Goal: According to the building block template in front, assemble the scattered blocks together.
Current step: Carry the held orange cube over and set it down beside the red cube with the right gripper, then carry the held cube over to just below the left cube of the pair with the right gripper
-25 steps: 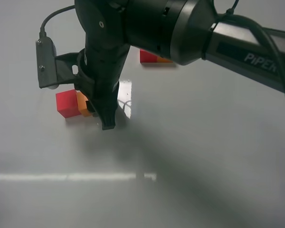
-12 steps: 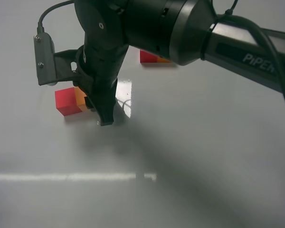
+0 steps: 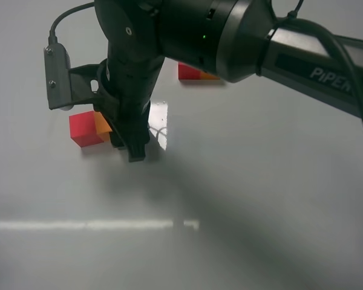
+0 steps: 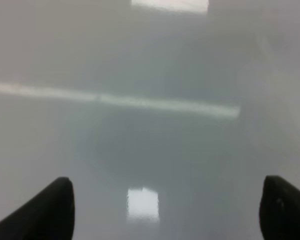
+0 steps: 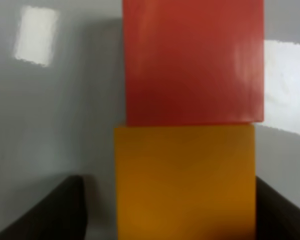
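A loose red cube (image 3: 83, 129) lies on the grey table at the left, with a loose orange cube (image 3: 102, 124) touching its right side. My right gripper (image 3: 128, 150) reaches across from the right and straddles the orange cube. In the right wrist view the orange cube (image 5: 185, 180) sits flush against the red cube (image 5: 192, 62). The gripper (image 5: 170, 215) is open, with a gap at one finger. The template (image 3: 195, 72), a small red-orange bar, lies at the back, half hidden by the arm. My left gripper (image 4: 165, 210) is open and empty over bare table.
The large black right arm (image 3: 242, 36) crosses the upper part of the exterior view, with its wrist camera bracket (image 3: 59, 75) sticking out left. Bright light reflections lie on the grey table (image 3: 260, 199).
The orange cube has barely moved from its spot beside the red cube. The right gripper shifted slightly with it.
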You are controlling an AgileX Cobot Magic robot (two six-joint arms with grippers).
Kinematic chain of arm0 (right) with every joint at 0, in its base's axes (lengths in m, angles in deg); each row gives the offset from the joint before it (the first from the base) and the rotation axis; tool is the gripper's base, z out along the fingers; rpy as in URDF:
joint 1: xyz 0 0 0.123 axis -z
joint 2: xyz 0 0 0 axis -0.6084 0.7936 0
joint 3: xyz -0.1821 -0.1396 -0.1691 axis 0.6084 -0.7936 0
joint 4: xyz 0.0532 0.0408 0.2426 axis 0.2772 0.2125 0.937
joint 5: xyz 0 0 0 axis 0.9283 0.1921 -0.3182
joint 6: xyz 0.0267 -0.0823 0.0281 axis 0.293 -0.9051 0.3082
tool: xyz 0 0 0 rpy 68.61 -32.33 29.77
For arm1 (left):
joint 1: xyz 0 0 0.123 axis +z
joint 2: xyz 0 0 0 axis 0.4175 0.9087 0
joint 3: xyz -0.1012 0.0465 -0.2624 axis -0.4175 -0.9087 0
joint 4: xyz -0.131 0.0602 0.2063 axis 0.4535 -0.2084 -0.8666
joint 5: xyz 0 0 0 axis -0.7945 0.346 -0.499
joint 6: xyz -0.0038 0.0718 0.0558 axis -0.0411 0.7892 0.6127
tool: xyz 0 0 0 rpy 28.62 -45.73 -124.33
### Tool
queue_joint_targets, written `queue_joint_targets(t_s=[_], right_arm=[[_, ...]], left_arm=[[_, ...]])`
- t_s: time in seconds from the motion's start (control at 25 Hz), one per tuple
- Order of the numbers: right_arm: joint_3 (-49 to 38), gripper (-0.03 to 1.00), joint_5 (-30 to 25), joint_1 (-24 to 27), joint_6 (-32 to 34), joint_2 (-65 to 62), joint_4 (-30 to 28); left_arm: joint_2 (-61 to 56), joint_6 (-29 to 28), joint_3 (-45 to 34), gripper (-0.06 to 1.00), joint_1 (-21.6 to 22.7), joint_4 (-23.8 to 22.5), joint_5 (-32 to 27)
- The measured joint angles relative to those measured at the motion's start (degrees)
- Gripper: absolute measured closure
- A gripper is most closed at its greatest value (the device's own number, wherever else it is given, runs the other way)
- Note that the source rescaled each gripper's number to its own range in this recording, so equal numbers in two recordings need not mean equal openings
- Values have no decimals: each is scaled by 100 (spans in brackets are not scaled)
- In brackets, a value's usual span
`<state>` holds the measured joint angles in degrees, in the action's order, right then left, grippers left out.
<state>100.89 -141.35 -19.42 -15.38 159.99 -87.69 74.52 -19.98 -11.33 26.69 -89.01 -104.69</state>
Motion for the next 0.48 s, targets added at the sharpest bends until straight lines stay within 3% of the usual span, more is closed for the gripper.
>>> queue_joint_targets(t_s=[0.16, 0.36, 0.48], right_arm=[[0, 38, 93, -126, 4, -51, 73], [0, 36, 833, -222, 81, -70, 150], [-5, 37, 1001, -222, 117, -70, 151]], left_arm=[[0, 0, 0, 91, 0, 0, 0], [0, 0, 0, 91, 0, 0, 0], [0, 0, 0, 91, 0, 0, 0]])
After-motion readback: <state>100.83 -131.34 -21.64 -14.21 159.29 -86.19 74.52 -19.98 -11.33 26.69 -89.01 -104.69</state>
